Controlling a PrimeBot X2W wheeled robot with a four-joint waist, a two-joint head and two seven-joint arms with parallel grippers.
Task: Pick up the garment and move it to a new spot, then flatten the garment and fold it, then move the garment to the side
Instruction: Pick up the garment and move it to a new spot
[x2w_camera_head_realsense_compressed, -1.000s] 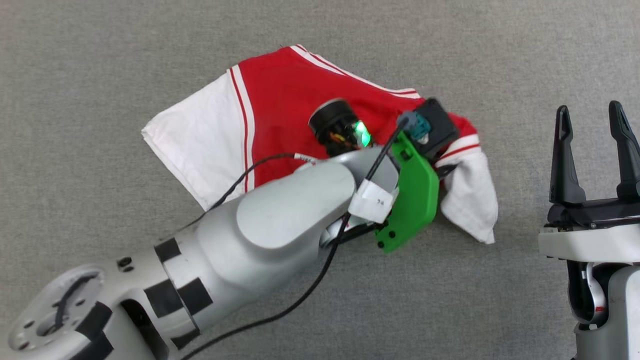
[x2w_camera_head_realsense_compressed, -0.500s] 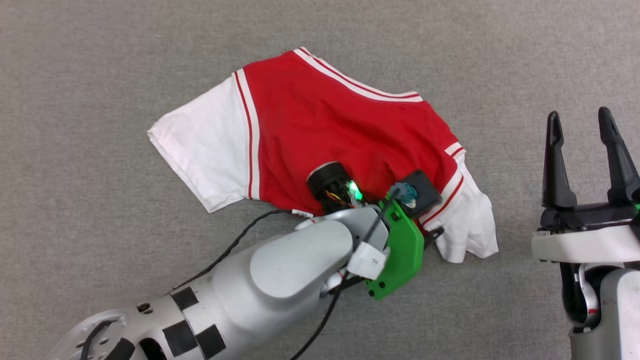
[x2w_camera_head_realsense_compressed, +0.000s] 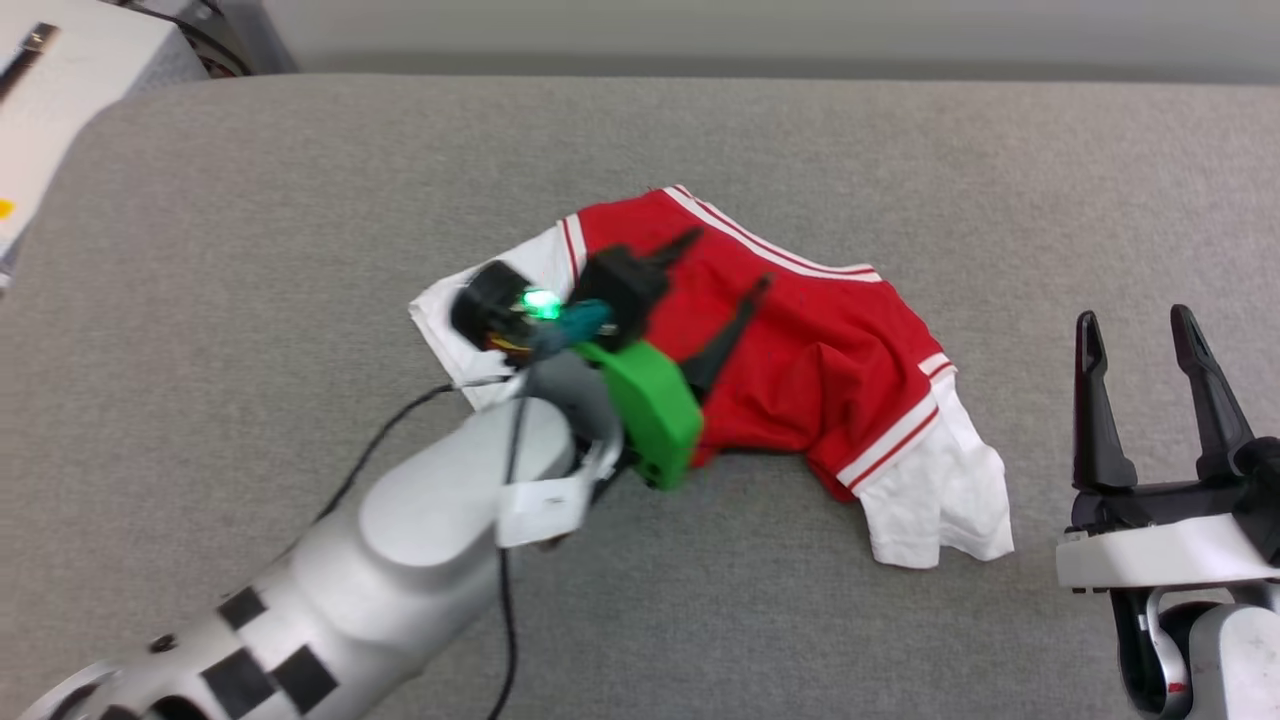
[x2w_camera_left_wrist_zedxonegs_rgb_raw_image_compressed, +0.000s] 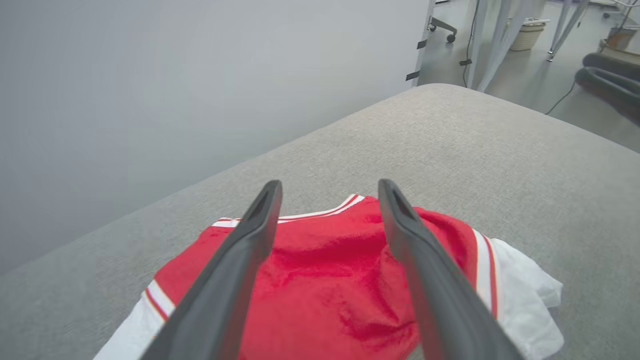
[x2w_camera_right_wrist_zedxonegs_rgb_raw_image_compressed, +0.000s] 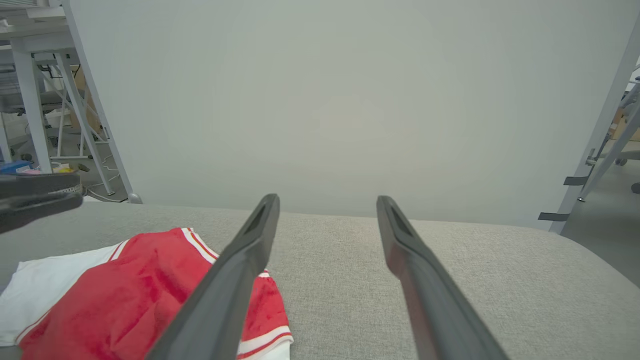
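Red jersey T-shirt (x2w_camera_head_realsense_compressed: 830, 350) rumpled on grey fabric surface (x2w_camera_head_realsense_compressed: 300, 200). Left gripper (x2w_camera_head_realsense_compressed: 725, 262) over it, fingers spread; contact unclear. Right gripper (x2w_camera_head_realsense_compressed: 1133, 330) spread, empty, beside shirt.

Head overhead, wrists low, common garment (x2w_camera_head_realsense_compressed: 830, 350).

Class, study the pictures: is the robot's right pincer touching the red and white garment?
Apart. In the head view, a strip of bare grey surface lies between the open right pincer and the nearest edge of the garment.
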